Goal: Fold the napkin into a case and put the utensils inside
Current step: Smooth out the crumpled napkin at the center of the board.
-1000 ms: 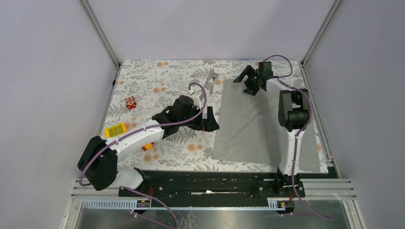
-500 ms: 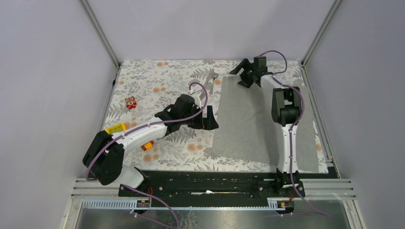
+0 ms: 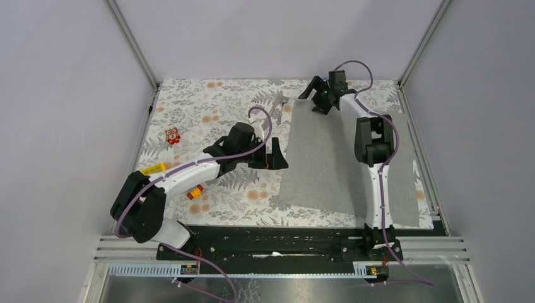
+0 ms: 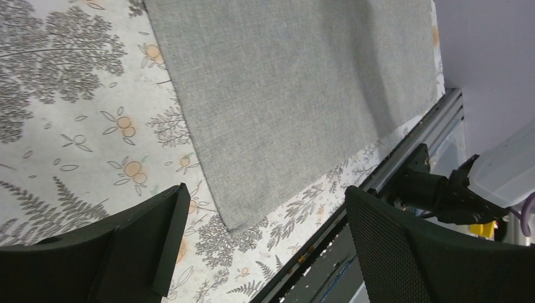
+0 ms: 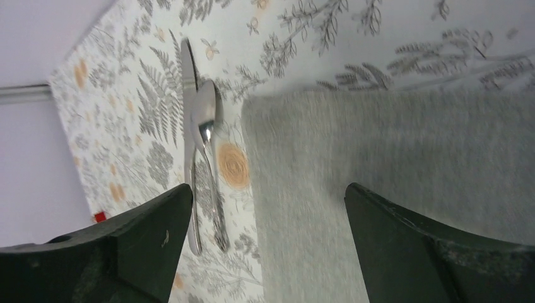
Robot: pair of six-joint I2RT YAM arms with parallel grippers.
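I am holding my right hand [image 3: 317, 100] spread above the napkin [image 3: 340, 158], at its far left corner, and my left hand [image 3: 278, 156] spread at its left edge. The napkin is lying flat on the right side of the desk [image 3: 208, 107]. The utensils [image 5: 203, 158] are lying just left of it, parallel.

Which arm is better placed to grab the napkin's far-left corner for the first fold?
Right. The right gripper hangs open over that corner of the napkin, and its wrist view shows the corner between its fingers. The left gripper, also open, sits by the napkin's left edge instead.
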